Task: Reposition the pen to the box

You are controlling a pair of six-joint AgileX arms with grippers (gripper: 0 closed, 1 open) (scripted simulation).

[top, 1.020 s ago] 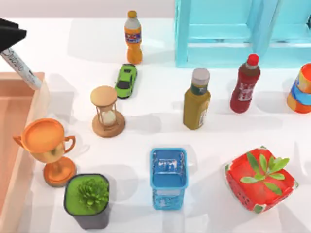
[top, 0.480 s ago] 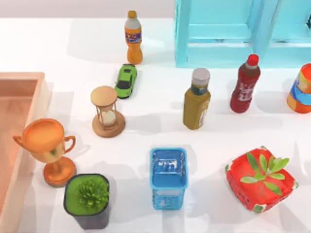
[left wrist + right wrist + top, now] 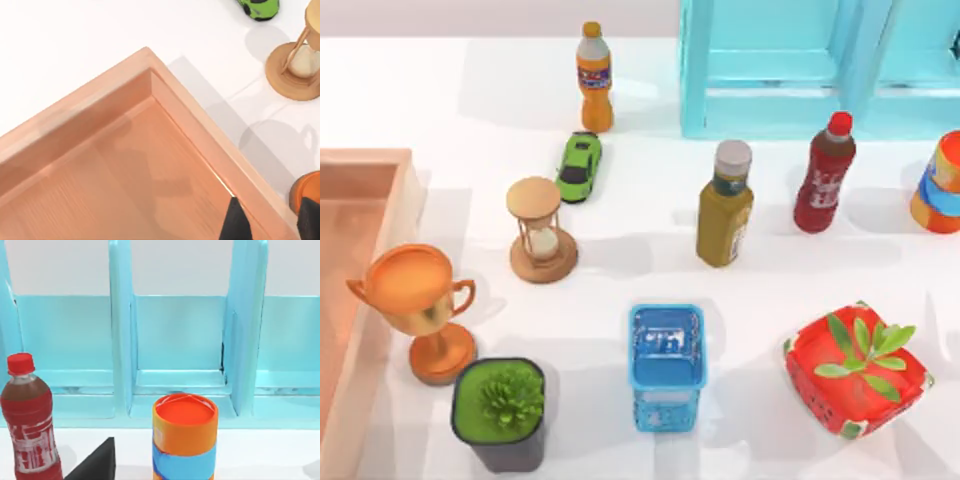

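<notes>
Pen, black-capped, hung a second ago in the left gripper [image 3: 270, 224] over the far corner of the box [image 3: 190, 117]. Since then the arm has drawn farther over the box. That gripper now hovers above the box's floor, just inside its wall, fingers spread with nothing between them. The pen was probably released inside, but where it lies cannot be told. The right gripper [image 3: 95, 465] is parked well away from the box.

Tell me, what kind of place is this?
Probably a pretend, computer-made table for robot practice: a white table crowded with odd things, like a gold trophy, a toy car and a turquoise shelf.
</notes>
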